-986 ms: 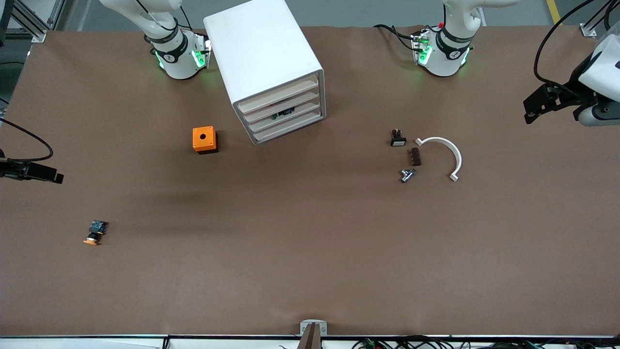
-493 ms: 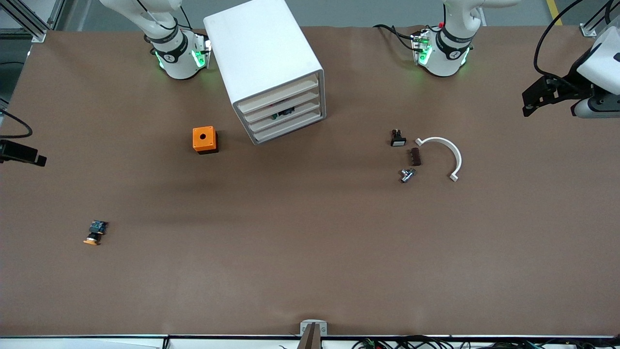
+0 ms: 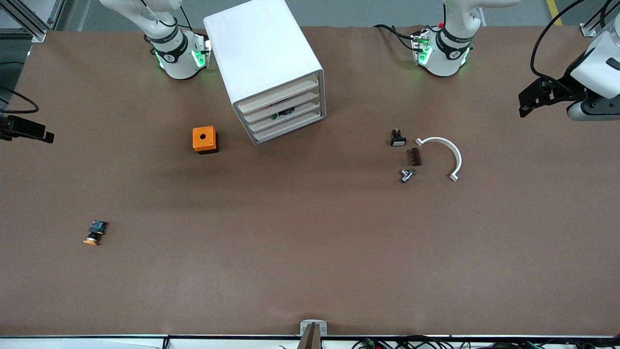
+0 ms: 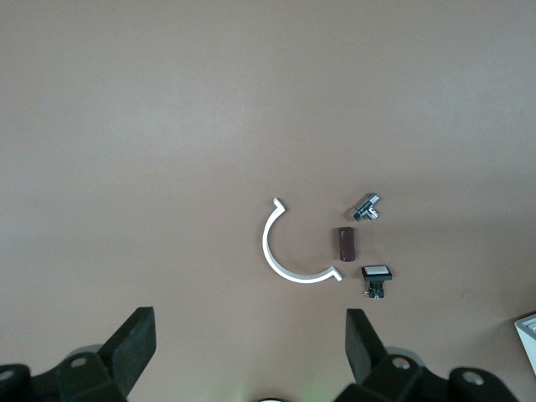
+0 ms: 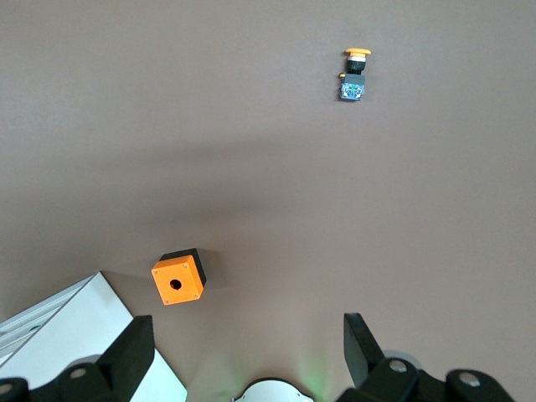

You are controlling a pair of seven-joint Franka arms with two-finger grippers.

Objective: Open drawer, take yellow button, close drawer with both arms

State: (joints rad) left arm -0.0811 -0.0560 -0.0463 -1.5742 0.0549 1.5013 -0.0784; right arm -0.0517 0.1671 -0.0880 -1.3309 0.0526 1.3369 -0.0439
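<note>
The drawer (image 3: 278, 95) is the top one in the white cabinet (image 3: 264, 53) and sits flush, like the three below it. The button (image 3: 95, 231) lies on the table toward the right arm's end, nearer the front camera than the cabinet; it also shows in the right wrist view (image 5: 355, 74). My right gripper (image 3: 41, 135) is open and empty, up in the air over that end's table edge (image 5: 247, 345). My left gripper (image 3: 525, 103) is open and empty, high over the left arm's end of the table (image 4: 249, 343).
An orange cube with a hole (image 3: 204, 139) stands beside the cabinet. Toward the left arm's end lie a white curved piece (image 3: 456, 150), a small black part with a white face (image 3: 398, 139), a brown block (image 3: 415, 157) and a metal fitting (image 3: 407, 174).
The right gripper has risen and shifted a little; the left one has barely moved. Nothing on the table has moved.
</note>
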